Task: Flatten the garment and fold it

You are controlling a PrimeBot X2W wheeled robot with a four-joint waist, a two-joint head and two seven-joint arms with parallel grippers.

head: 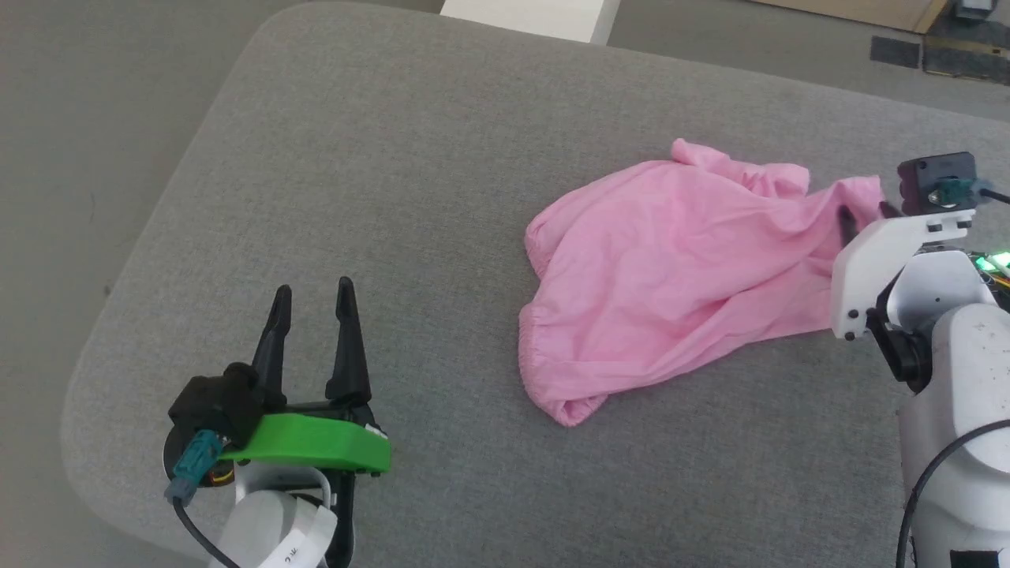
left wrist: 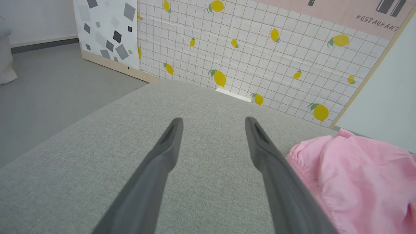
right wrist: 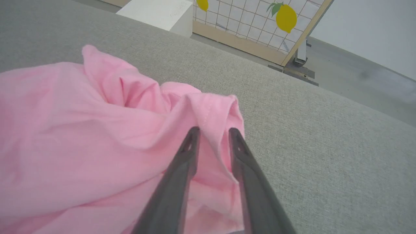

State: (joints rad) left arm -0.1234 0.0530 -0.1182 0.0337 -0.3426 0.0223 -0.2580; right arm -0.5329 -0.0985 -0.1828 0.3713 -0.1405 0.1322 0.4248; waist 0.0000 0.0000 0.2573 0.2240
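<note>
floor: grey, at far left of head view, beyond the cushion's rounded edge.
l. gripper: lower left of head view, over bare cushion; green bracket and teal cable plug at its base. fingers spread wide, nothing between them; same in l. wrist view, where both dark fingers point over grey fabric. well apart from the garment.
cushion: broad padded top in grey woven fabric w/ rounded corners; carries the garment.
white block: at top centre of head view, just past the cushion's far edge; also in r. wrist view.
lemon panel: white grid wall w/ yellow lemons, behind the cushion in l. wrist view.
garment: plain light pink cloth, right of centre on the cushion, crumpled, not flat. gathered elastic edges along its left and lower-left side; right end drawn toward the r. gripper. seen at right edge of l. wrist view and across left of r. wrist view.
r. gripper: at the garment's right end, white arm at right edge of head view. in r. wrist view fingers stand a narrow gap apart w/ a stitched fold of pink cloth between them; cannot tell if the fold is pinched or just straddled.
</note>
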